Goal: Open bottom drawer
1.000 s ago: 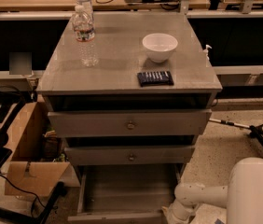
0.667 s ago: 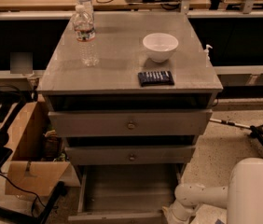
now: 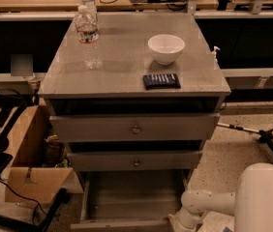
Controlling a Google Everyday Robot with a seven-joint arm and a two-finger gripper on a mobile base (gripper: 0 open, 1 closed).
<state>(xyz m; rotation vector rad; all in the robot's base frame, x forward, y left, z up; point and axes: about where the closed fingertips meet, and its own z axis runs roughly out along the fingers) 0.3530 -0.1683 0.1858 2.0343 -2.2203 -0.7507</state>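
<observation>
Down below the middle drawer point(image 3: 136, 161), the bottom drawer point(image 3: 134, 197) stands pulled well out with its shallow grey box showing, and the tool point(image 3: 174, 222) on the white arm point(image 3: 209, 204) sits low at the right end of its front panel, whether apart or together I cannot tell.

You're looking at a cabinet top point(image 3: 127, 57) with a water bottle point(image 3: 89, 35) standing back-left, a bowl point(image 3: 166, 48) back-right and a flat packet point(image 3: 161, 80) lying just in front of the bowl. Below, the top drawer point(image 3: 102, 128) and middle drawer point(image 3: 107, 161) are sitting above the bottom drawer point(image 3: 131, 197), which is sticking out furthest toward you. Your gripper point(image 3: 175, 222) is sitting at that drawer's front right corner, and a cardboard box point(image 3: 30, 158) is standing on the floor left of the cabinet.
</observation>
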